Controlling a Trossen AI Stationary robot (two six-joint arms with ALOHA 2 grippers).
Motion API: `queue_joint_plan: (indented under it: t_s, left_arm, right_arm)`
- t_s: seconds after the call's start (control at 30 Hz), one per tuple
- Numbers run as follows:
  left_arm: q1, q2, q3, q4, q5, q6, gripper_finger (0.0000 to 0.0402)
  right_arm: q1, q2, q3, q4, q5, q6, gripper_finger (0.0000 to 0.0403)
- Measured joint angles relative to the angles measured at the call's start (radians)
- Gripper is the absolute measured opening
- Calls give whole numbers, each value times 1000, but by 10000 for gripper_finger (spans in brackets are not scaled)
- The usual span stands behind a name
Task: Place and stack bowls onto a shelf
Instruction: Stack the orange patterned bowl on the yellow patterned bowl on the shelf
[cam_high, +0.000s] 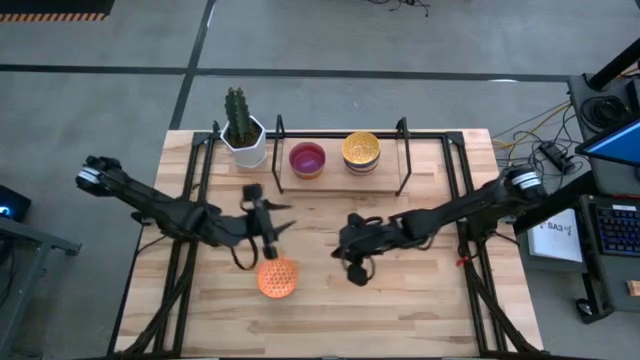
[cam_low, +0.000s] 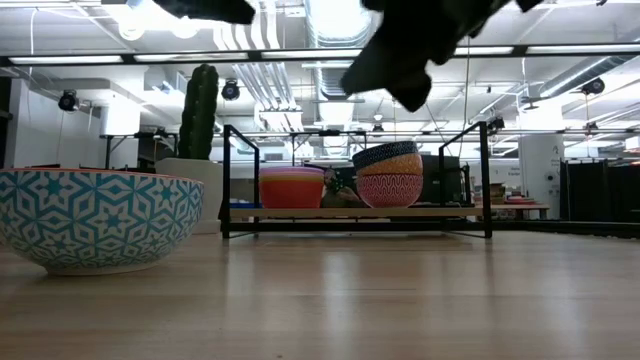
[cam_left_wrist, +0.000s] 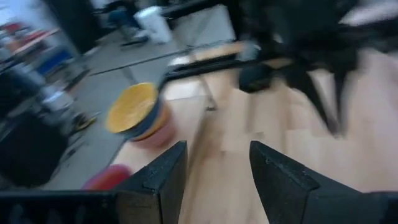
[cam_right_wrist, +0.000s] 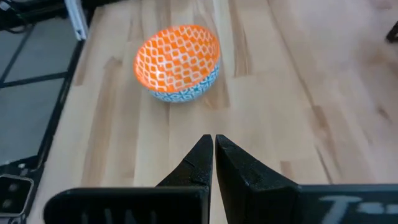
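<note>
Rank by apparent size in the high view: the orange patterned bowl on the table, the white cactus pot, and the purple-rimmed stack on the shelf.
1. White hexagonal cactus pot, plant included.
2. Orange patterned bowl and purple-rimmed stack of bowls: they look alike, so no ranking between them.

The wooden table (cam_high: 420, 300) carries a patterned bowl (cam_high: 278, 278), shelf (cam_high: 340, 180) (two bowl stacks) and cactus pot (cam_high: 245, 142).
</note>
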Motion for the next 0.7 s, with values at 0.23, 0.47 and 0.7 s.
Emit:
queue_joint_plan:
  t_s: [0.23, 0.47, 0.7]
  left_arm:
    - [-3, -152, -129, 10, -61, -76, 158]
    - [-8, -190, -162, 27, -60, -81, 158]
    - [-31, -180, -162, 27, -60, -72, 158]
  right_arm:
    - [1, 202, 214, -78, 0, 39, 9]
    - [-6, 384, 425, -109, 1, 30, 15]
    - [-11, 507, 579, -210, 5, 39, 83]
